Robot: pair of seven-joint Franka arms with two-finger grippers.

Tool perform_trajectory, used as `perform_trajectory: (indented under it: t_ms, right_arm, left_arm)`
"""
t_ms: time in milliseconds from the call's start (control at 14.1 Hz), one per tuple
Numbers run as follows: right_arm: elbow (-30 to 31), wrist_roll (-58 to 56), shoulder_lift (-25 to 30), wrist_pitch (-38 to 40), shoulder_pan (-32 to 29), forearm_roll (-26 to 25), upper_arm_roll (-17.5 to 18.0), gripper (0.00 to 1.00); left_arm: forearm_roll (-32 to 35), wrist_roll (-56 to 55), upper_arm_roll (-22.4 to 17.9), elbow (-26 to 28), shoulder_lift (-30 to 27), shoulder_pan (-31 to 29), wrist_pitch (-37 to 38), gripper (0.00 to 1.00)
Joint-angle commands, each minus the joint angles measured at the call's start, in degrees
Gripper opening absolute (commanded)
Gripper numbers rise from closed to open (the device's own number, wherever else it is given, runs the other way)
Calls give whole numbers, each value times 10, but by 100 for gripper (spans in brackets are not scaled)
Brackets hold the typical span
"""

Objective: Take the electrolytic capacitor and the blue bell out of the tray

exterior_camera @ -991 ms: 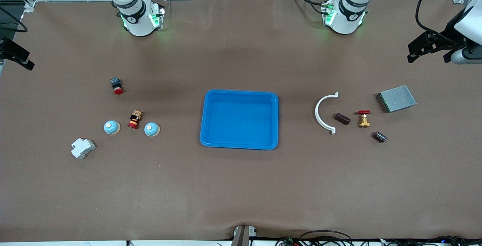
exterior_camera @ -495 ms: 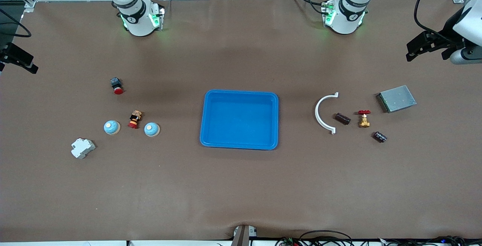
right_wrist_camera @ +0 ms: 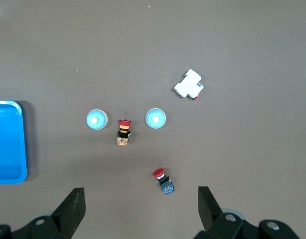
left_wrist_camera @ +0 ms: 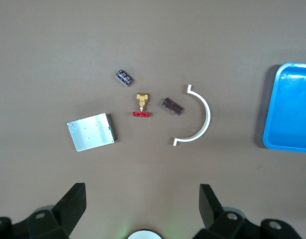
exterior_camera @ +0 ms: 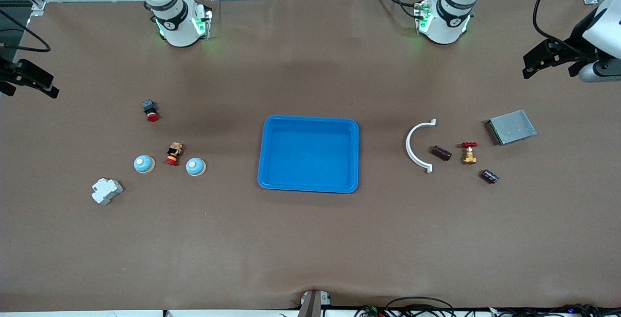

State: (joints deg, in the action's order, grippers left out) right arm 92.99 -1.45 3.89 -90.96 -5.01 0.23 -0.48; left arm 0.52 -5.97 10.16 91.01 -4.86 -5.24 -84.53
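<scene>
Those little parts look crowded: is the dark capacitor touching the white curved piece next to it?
Apart. The left wrist view shows bare table between the capacitor and the white curved piece; the front view shows the same gap.

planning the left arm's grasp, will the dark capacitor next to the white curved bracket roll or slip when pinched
The small dark cylindrical capacitor lies on its side on the brown table, so a nudge across its axis would probably roll it. It looks rigid and light. Its rounded body may slip unless the open left pincer closes squarely across it.
</scene>
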Motion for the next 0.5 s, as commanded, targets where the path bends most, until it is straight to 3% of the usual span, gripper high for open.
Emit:
perform_trajectory:
  t_ms: [0, 425]
  right_arm:
    - [-6, 0, -1, 5, 10, 0, -15, 100]
    - [-8, -2, 0, 6, 8, 1, -15, 100]
  left_arm:
    - [0, -5, 1, -14, -2, 1, 10, 100]
    - [-1, -4, 1, -15, -2, 0, 10, 100]
